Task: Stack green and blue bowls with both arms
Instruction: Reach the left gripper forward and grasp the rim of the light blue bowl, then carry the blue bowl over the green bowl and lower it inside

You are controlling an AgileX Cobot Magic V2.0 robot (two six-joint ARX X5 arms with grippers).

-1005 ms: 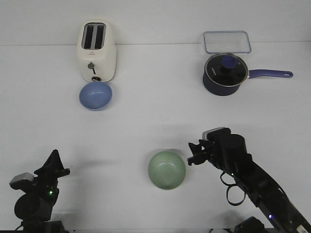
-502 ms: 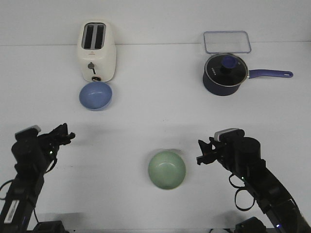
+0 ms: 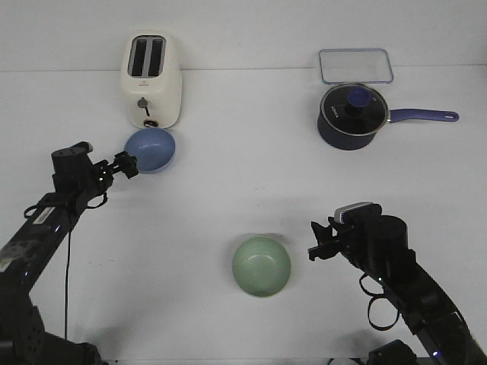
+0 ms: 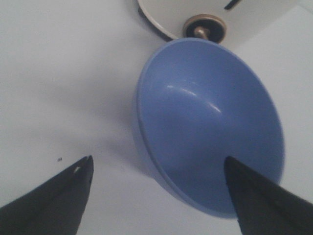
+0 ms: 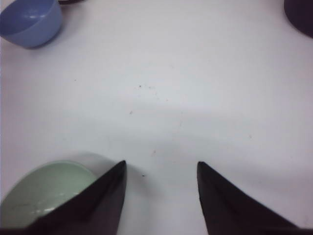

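The periwinkle blue bowl (image 3: pixel 151 149) sits upright on the table just in front of the toaster. My left gripper (image 3: pixel 128 166) is open at its near-left rim; in the left wrist view the bowl (image 4: pixel 210 127) fills the frame, with one finger outside the rim and the other in front of the inside. The pale green bowl (image 3: pixel 261 265) sits at the front centre. My right gripper (image 3: pixel 316 242) is open and empty, just right of it and apart from it. In the right wrist view the green bowl (image 5: pixel 39 193) lies beside one finger, and the blue bowl (image 5: pixel 30 19) is far off.
A cream toaster (image 3: pixel 151 80) stands at the back left, right behind the blue bowl. A dark navy saucepan with a glass lid (image 3: pixel 352 115) and a long handle stands at the back right, with a clear lidded container (image 3: pixel 355 65) behind it.
My left arm has swung up from the front left corner and reached forward to the blue bowl's rim. My right gripper drew back a little to the right of the green bowl, then held still.
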